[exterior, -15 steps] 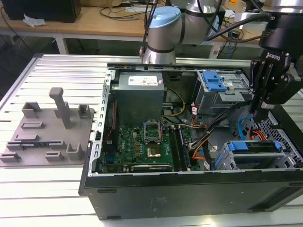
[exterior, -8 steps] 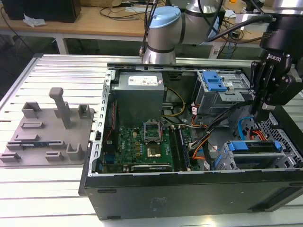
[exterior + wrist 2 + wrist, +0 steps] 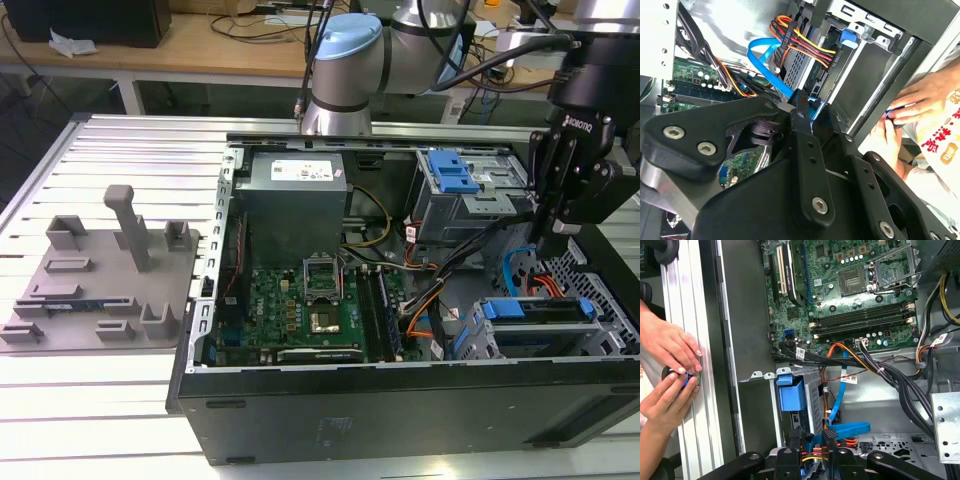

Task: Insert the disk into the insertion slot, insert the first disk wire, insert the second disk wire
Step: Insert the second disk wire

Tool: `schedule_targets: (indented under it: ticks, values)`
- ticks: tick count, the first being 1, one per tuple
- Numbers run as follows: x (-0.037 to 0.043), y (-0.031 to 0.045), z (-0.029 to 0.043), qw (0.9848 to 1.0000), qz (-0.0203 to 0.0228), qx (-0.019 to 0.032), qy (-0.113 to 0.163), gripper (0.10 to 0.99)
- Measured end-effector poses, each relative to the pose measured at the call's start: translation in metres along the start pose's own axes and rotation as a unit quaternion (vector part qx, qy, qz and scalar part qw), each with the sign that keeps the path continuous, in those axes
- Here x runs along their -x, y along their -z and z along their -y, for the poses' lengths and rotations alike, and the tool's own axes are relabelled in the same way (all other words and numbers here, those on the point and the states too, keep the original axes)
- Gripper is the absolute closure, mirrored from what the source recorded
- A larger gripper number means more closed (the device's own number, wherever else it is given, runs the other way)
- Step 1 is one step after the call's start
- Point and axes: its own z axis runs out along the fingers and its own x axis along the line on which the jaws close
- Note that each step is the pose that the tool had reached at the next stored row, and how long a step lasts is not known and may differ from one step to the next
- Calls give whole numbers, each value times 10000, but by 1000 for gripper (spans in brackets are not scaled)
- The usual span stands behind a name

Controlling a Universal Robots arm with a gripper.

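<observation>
Open computer case (image 3: 400, 400) on the slatted worktop (image 3: 110, 140), disk (image 3: 535, 312) seated in the insertion slot (image 3: 470, 335) at the exterior view's right, gripper (image 3: 812, 447) low beside it, fingers (image 3: 796, 440) part open near a blue wire (image 3: 850, 429), a person's hands (image 3: 670, 375) alongside the case.

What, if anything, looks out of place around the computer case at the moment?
A person's hands rest on the table rail just outside the case wall, pinching a small blue object, close to where the gripper is. Inside, the blue cable hangs in a loose loop.
</observation>
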Motion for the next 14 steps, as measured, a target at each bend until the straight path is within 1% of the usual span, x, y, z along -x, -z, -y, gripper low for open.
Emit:
schedule_targets:
  ticks: [2, 3, 4, 8, 10, 11, 14]
  values:
    - [0, -2, -5, 10000, 1, -3, -1, 773]
    - [0, -2, -5, 10000, 1, -5, -1, 788]
    - [0, -2, -6, 10000, 1, -5, -1, 863]
    - [-4, -7, -5, 10000, 3, -5, -1, 863]
    - [-12, -9, -4, 10000, 2, -5, -1, 878]
    - [-14, -10, -4, 10000, 2, -5, -2, 925]
    - [-17, -11, -3, 10000, 2, -5, -2, 925]
